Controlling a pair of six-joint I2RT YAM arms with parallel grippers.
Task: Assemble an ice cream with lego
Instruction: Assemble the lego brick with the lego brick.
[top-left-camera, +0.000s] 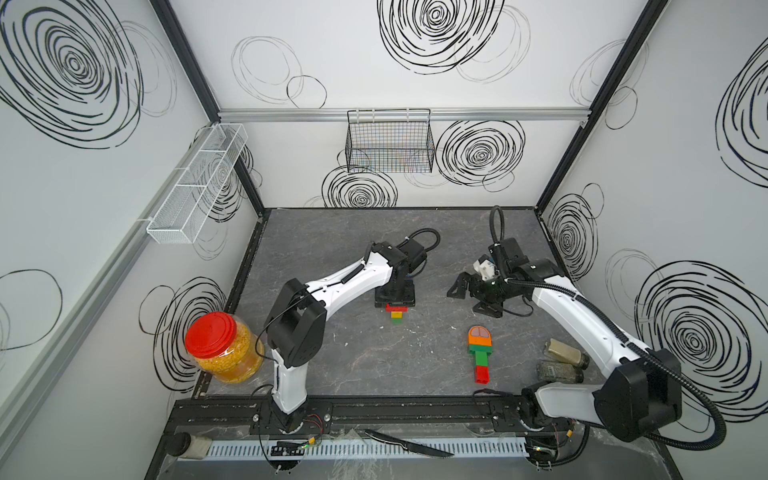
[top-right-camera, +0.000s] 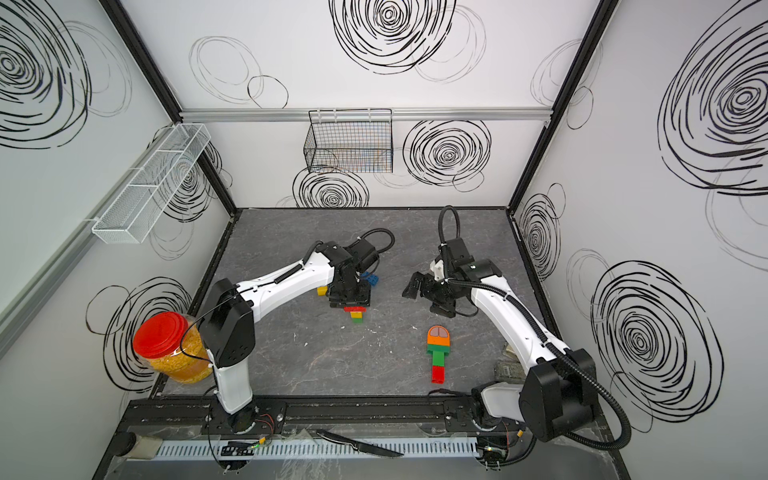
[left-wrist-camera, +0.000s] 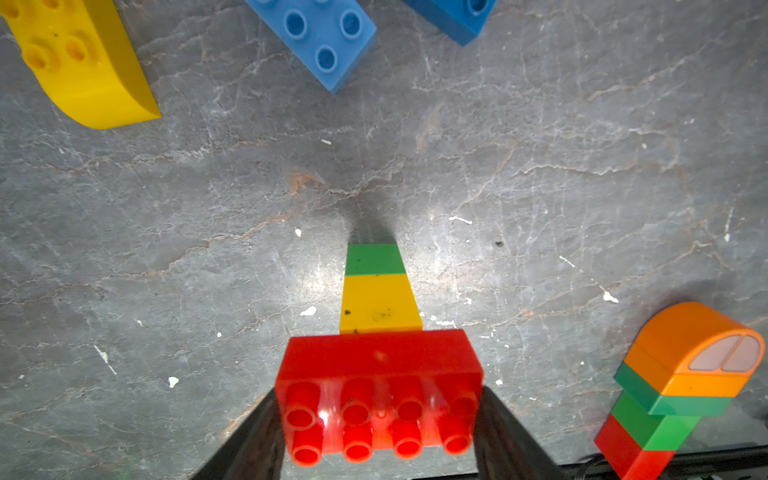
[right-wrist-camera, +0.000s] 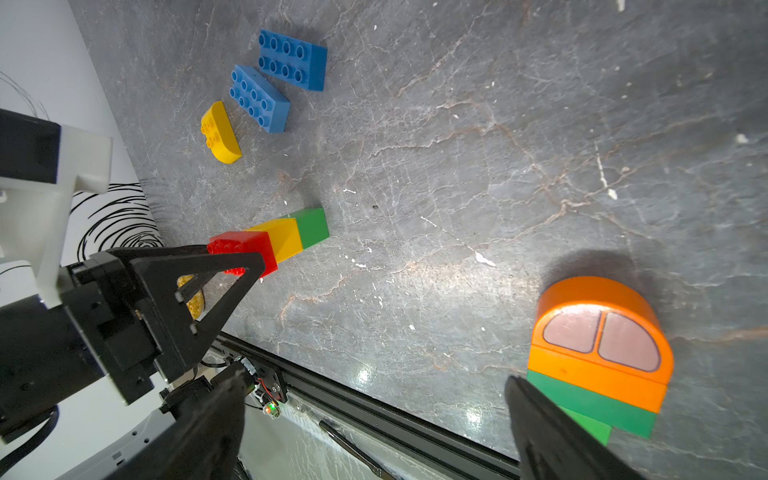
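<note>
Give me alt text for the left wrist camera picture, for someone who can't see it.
The left gripper clamps a wide red brick capping a yellow brick and a green brick, seen against the grey marbled table. Farther off lie a yellow rounded piece and two blue bricks; an orange-domed lego stack lies nearby.

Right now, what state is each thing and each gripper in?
brick stack: upright, held by its red top brick.
left gripper: shut on brick stack.
right gripper: open, empty.
ice cream model: lying flat, not held.
blue bricks: loose, studs up.
yellow dome: loose.
jar: lid on.
</note>
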